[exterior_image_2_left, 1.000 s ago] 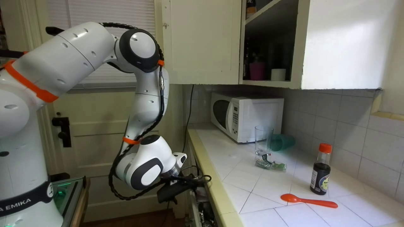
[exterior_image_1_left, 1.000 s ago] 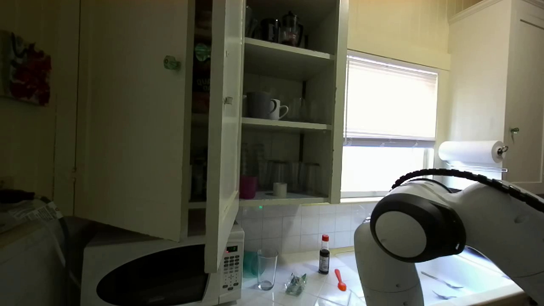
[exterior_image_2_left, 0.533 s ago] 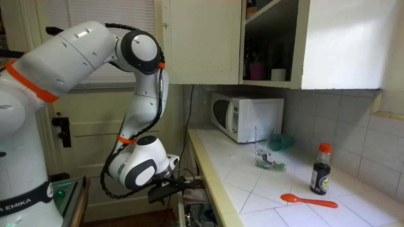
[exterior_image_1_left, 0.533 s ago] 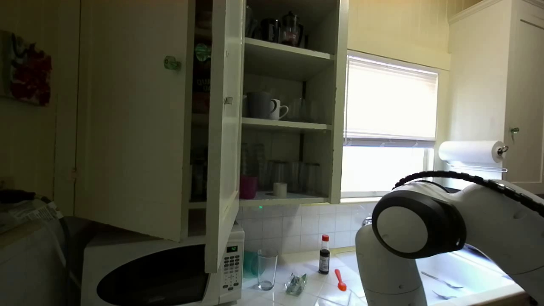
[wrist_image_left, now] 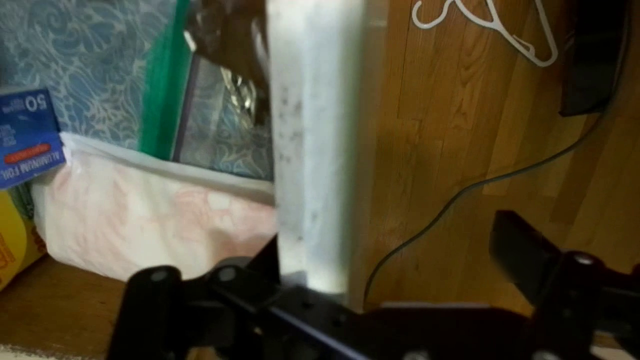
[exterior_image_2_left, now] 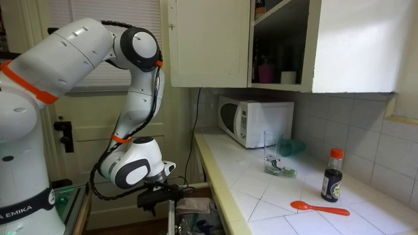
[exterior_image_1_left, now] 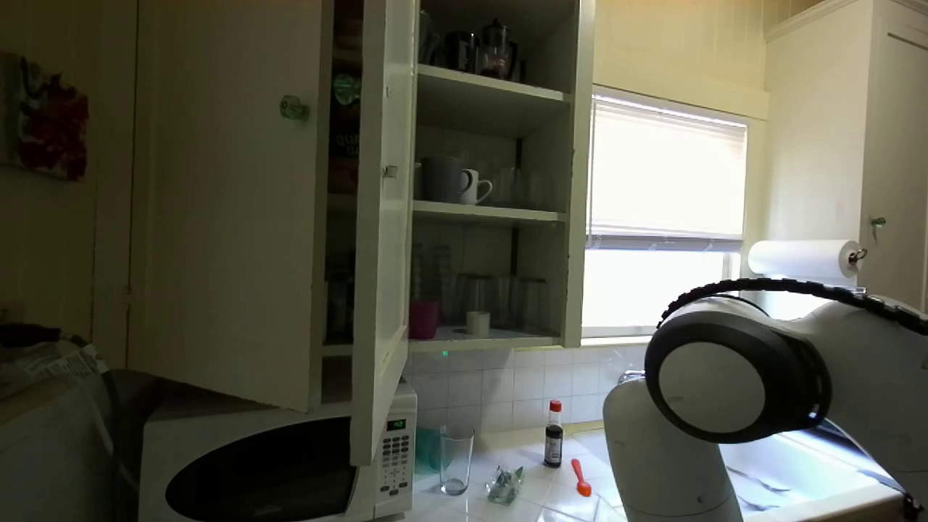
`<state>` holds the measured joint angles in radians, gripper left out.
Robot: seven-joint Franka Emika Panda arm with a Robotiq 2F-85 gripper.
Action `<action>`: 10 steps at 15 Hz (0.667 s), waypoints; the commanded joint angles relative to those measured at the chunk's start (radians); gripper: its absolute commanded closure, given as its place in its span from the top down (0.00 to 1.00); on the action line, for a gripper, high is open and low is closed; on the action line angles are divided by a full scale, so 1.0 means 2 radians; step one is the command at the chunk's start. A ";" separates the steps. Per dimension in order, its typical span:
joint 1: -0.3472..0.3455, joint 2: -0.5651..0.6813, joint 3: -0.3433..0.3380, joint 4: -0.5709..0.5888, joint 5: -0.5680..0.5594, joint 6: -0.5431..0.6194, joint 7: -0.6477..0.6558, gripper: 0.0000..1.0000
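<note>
A pulled-out drawer lies below the counter; its pale front panel (wrist_image_left: 320,125) runs down the middle of the wrist view, and its edge (exterior_image_2_left: 171,217) shows in an exterior view. My gripper (wrist_image_left: 387,235) is open and straddles this panel. One finger (wrist_image_left: 267,260) is on the inner side, partly hidden by the panel; the opposite finger (wrist_image_left: 520,245) hangs outside over the wooden floor. Nothing is clamped. Inside the drawer are a pale pinkish bag (wrist_image_left: 160,215), a blue aluminum foil box (wrist_image_left: 25,135), a green-edged item (wrist_image_left: 162,85) and a dark brown bag (wrist_image_left: 230,30).
On the white counter stand a red-capped bottle (exterior_image_2_left: 331,176), an orange-red spoon (exterior_image_2_left: 318,208), a glass (exterior_image_2_left: 272,143) and a microwave (exterior_image_2_left: 256,120). A cupboard door (exterior_image_2_left: 209,42) hangs open above. A cable (wrist_image_left: 450,197) and a hanger (wrist_image_left: 495,25) lie on the floor.
The arm has moved away from the counter, with the gripper staying at the drawer front. The drawer has slid further out, and more of its contents now show.
</note>
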<state>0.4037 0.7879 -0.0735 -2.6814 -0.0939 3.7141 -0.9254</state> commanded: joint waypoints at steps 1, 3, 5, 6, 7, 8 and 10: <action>0.091 -0.019 -0.035 -0.045 0.114 0.003 0.037 1.00; 0.135 -0.026 -0.055 -0.061 0.179 0.013 0.051 1.00; 0.151 -0.006 -0.053 -0.036 0.247 0.003 0.060 1.00; 0.155 -0.009 -0.053 -0.036 0.274 -0.002 0.068 1.00; 0.156 -0.012 -0.049 -0.036 0.303 -0.004 0.072 1.00; 0.144 -0.016 -0.040 -0.035 0.318 -0.005 0.073 1.00; 0.108 -0.027 -0.018 -0.034 0.314 0.007 0.068 1.00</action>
<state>0.6949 0.7656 -0.1619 -2.7497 0.5042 3.7234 -0.7955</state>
